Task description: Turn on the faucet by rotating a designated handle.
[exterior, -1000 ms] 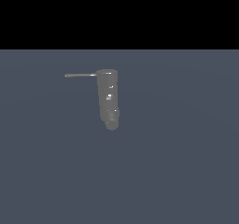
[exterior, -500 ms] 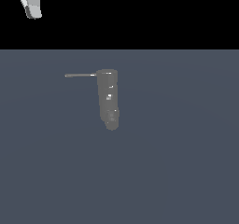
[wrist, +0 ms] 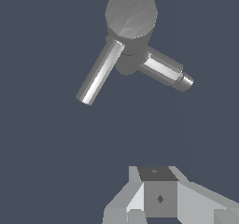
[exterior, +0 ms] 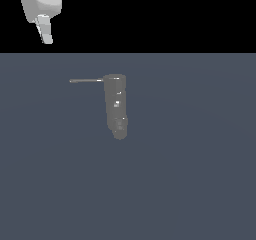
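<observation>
Up at the far left of the exterior view my gripper (exterior: 46, 34) hangs high, well apart from everything, so nothing is touched yet; I read this as the approach stage. Only one white fingertip shows there, and the wrist view shows just the gripper base, so I cannot tell whether the jaws are parted or closed. Moving right, the handle (exterior: 86, 80) juts out level from the top of the faucet (exterior: 115, 104) toward the exterior view's left, free end clear on all sides, which leaves room to come in beside it and push. The faucet stands upright near the middle of the grey surface (exterior: 200, 184). In the wrist view, the handle (wrist: 99, 73) and a second stub stick out below the cap.
</observation>
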